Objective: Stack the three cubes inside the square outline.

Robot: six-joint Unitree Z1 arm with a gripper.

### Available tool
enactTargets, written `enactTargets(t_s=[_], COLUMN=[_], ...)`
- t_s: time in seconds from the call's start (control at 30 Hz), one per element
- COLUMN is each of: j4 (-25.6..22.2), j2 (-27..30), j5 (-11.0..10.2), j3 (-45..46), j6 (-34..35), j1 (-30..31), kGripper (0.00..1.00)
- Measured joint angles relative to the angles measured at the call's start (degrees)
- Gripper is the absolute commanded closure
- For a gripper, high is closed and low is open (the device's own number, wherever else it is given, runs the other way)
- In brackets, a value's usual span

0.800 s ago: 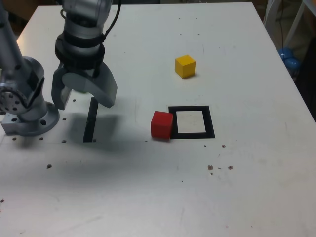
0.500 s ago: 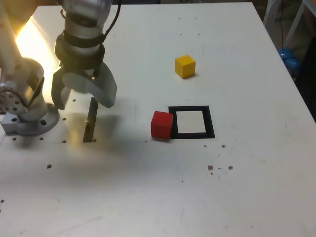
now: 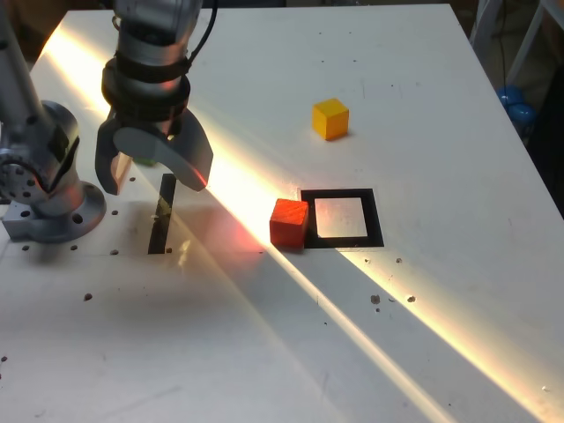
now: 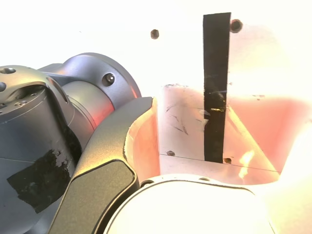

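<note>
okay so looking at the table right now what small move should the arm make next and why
Probably swing the open gripper toward the small red cube. The gripper holds nothing and hangs above the narrow black strip, while that cube sits against the black square outline, not in its white centre. The small yellow cube lies farther off.

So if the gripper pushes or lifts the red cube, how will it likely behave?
The red cube has flat faces and sharp edges, so it will probably slide, not roll. It looks solid and stiff, so the jaws should not deform it. It is far smaller than the open gripper, so it is probably light and may twist if caught off-centre.
</note>
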State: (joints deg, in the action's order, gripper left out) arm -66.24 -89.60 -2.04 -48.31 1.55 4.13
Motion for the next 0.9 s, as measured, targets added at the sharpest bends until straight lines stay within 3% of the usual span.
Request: enactTargets(t_s=[0.47, 0.9], j4=[-2.1, -3.7], j2=[-3.7, -11.8], j5=[-0.1, 0.0], j3=[-6.5, -18.2], j6=[-1.5, -1.8], j1=[3.7, 6.8], kGripper=[0.02, 0.02])
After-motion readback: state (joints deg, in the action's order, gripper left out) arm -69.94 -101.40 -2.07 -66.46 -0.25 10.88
